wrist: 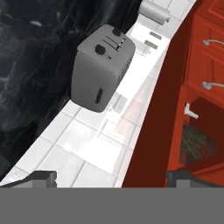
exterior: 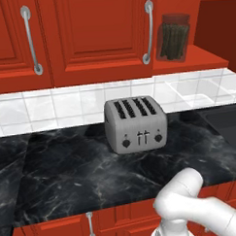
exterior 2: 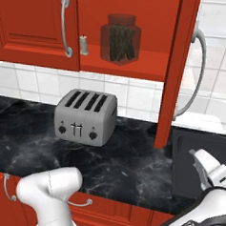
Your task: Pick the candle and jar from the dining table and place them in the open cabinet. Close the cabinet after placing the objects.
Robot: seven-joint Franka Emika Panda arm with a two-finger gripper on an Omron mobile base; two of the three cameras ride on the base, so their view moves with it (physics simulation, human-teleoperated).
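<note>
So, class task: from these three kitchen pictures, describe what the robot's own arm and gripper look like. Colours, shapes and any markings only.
The arm is made of smooth, glossy white rounded segments with white joints. One dark band near the wrist carries small white lettering, too small to read. The gripper ends in two small dark, blocky finger tips. No loose cables show.

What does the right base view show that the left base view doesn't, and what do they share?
Right base view alone: the candle standing on the cabinet shelf left of the jar, the open door seen edge-on with its curved handle, and the hand, open, low at the right. Left base view alone: a second closed wall-cabinet door further left. Both: the jar on the shelf, the toaster and the black marble counter.
</note>
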